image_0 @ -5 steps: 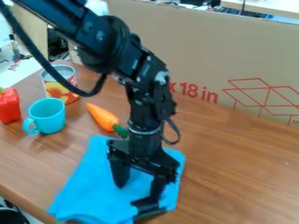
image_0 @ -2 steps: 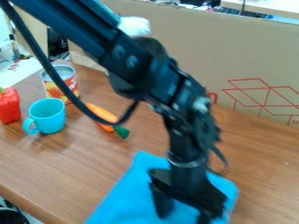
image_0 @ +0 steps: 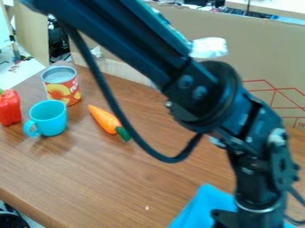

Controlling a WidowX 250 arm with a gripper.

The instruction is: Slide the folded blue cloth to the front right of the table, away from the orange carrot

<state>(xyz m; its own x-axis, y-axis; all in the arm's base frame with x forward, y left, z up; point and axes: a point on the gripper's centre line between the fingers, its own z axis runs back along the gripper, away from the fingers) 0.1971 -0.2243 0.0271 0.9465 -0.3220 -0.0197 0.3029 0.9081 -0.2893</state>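
We see the black claw (image_0: 241,219) at five o'clock, over a blue cloth (image_0: 204,205) that lies on the wooden surface (image_0: 113,178); the lower edge crops both, and we cannot tell whether the claw is spread, pressed together or pinching the cloth. The arm (image_0: 202,95) and its looping cable (image_0: 110,95) run down from eleven o'clock, hiding part of a cardboard box (image_0: 173,22) with red line drawings. A white object (image_0: 209,47) behind the arm, at one o'clock, is hard to identify. Of the containers, we note a turquoise cup (image_0: 51,121) at nine o'clock, its inner wall visible but its bottom hidden, and, at one o'clock from it, an upright fruit-labelled can (image_0: 62,90) with a grey top, whose contents we cannot make out. An orange carrot (image_0: 106,119) with a green end lies at three o'clock from the cup; a red pepper (image_0: 9,108), at ten o'clock from it, is cropped by the left edge.
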